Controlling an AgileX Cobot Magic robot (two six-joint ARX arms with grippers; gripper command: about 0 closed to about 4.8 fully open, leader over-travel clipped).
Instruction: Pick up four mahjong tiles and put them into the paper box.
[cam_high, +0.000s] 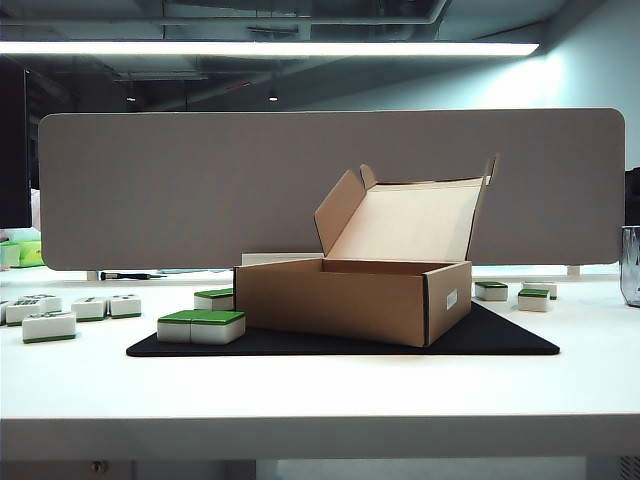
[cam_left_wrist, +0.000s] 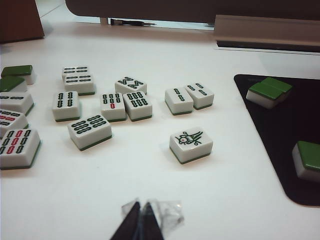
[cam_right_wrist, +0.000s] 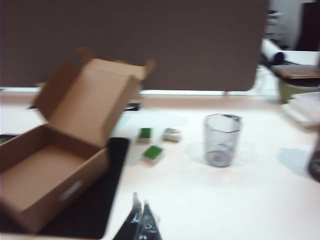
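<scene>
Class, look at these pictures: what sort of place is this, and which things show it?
Probably an office or lab workspace: a white desk, a grey fabric partition screen behind it, and exposed ceiling pipes with a strip light.

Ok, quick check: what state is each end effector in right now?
Left end effector: shut, holding nothing, above the white table near the mahjong tiles.
Right end effector: shut, empty, beside the paper box.

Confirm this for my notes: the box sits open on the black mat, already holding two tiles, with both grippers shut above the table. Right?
Not quite. The box is open on the black mat, but it is empty: the right wrist view shows a bare floor inside. Tiles lie outside it. The left gripper and right gripper are shut above the table.
</scene>
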